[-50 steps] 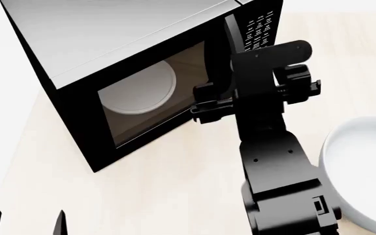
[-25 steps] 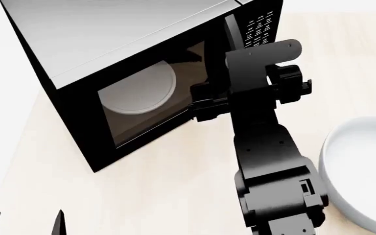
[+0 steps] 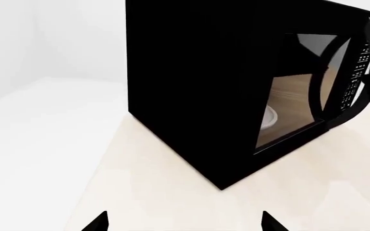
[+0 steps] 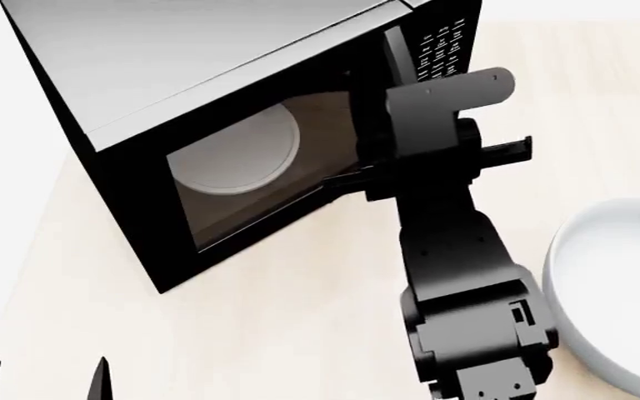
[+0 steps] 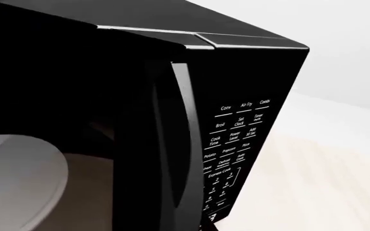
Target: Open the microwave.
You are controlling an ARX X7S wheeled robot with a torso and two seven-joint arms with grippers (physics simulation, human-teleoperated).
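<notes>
Right gripper (image 4: 370, 171) at the microwave (image 4: 187, 100) door's handle edge, its state unclear; left gripper (image 3: 183, 222) apart

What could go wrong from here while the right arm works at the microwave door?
The right gripper sits at the handle of the microwave, but its grasp is hidden, so it may slip off when pulling. The microwave stands near the table edge and could slide. The swinging arm might knock the white bowl beside it.

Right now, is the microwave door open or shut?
Slightly open: the door's handle edge stands out from the microwave front.
</notes>
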